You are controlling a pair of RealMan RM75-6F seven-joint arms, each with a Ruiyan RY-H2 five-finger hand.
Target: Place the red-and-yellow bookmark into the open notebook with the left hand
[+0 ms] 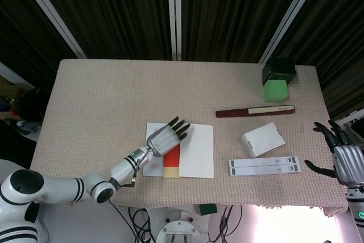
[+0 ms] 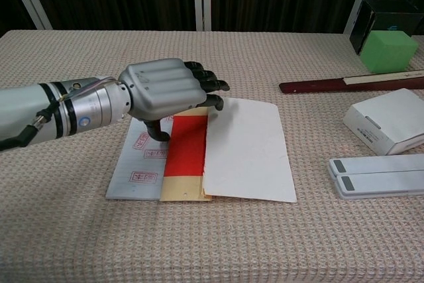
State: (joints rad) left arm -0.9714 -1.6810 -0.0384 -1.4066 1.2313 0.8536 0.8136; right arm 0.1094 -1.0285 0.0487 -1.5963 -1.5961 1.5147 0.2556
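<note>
On my chest view the left hand (image 2: 165,91) sits left of centre, hovering low over the upper part of the open notebook (image 2: 205,150), palm down with its fingers (image 2: 211,86) stretched loosely toward the right and the thumb pointing down at the page; I see nothing held in it. The red-and-yellow bookmark (image 2: 186,158) lies flat on the notebook's left page, right along the spine, its red part in the middle and a yellow band at the near end, which reaches the notebook's lower edge. Its top end disappears under my palm, so I cannot tell whether the thumb touches it. The blank right page spreads toward the centre of the frame. In the head view the same hand (image 1: 165,138) covers the upper left of the notebook (image 1: 196,152) at lower centre. My right hand (image 1: 343,159) hangs at the far right edge of the head view, off the table's edge, fingers spread and empty. A white box (image 2: 387,128) lies at right, with a dark red ruler (image 2: 344,85) above it.
</note>
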